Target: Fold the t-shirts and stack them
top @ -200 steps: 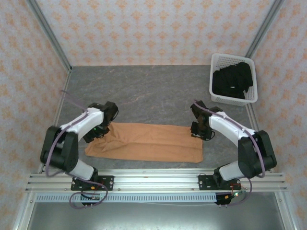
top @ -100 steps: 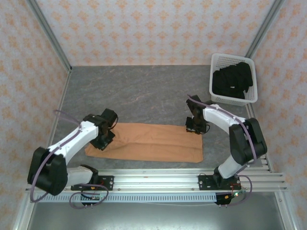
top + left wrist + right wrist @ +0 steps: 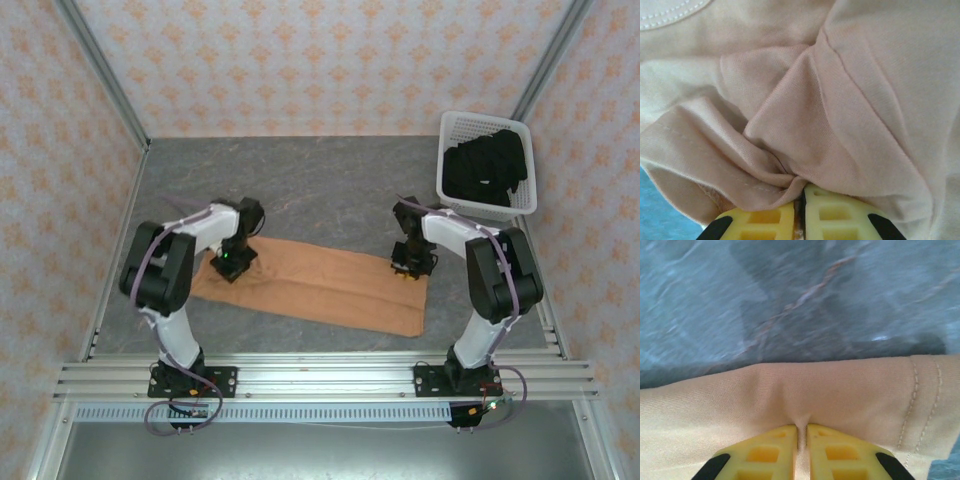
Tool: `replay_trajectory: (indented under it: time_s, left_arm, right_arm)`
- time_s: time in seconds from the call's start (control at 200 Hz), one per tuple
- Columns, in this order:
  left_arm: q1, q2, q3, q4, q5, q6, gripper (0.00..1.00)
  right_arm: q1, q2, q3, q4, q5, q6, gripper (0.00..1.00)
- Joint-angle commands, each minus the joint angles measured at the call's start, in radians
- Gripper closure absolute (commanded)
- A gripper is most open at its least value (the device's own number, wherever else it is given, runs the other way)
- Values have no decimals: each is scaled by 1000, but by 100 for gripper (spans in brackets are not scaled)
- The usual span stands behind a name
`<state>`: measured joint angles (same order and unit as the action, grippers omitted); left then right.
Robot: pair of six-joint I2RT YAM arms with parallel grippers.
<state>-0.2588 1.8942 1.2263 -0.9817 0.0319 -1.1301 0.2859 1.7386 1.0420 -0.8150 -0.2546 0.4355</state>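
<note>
An orange-tan t-shirt [image 3: 320,285] lies folded into a long strip across the grey table [image 3: 320,190], slanting from upper left down to lower right. My left gripper [image 3: 232,262] is shut on a bunched fold at its left end; in the left wrist view the yellow fingers [image 3: 830,217] pinch gathered cloth [image 3: 790,120]. At the strip's far right edge my right gripper [image 3: 405,268] is shut on the cloth; the right wrist view shows a pinch of fabric [image 3: 840,390] between the yellow fingers [image 3: 767,452]. Black t-shirts [image 3: 485,168] are piled in the basket.
A white lattice basket [image 3: 450,195] stands at the back right corner. Patterned walls close in the table on three sides, and an aluminium rail [image 3: 320,375] runs along the near edge with both arm bases on it.
Both grippers have closed on the orange-tan shirt. The left arm has swung right and farther back, dragging the left end with it, so the strip now lies slanted.
</note>
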Motion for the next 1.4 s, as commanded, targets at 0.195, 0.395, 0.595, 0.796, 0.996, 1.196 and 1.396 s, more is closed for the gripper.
replay_trajectory:
  time_s: [0.195,0.395,0.595,0.796,0.996,1.196,1.396]
  left_arm:
    - [4,628,966,47,25,177,89]
    - [1,992,1520,228,183,88,86]
    - [1,964,1532,440,199,62,72]
    - [2,738,1518,320,159,195,49]
    - [-2,376,1092,246,179,253,46]
    - [-40,-31,396,312,302,233,48]
    - [-202,-301,-157,350,439,179,53]
  right_arm:
    - [87,-81,-173,47,-67,264,86]
    - [301,-92,-207,260,-237,609,83]
    - [359,-45,-114,281,-233,693,79]
    - [335,-130,-17,150,-171,623,63]
    - [261,-285,64,-3,-105,504,54]
    - [163,-393,-14,4,-189,369,57]
    - [157,-367,-119,10,-334,237,58]
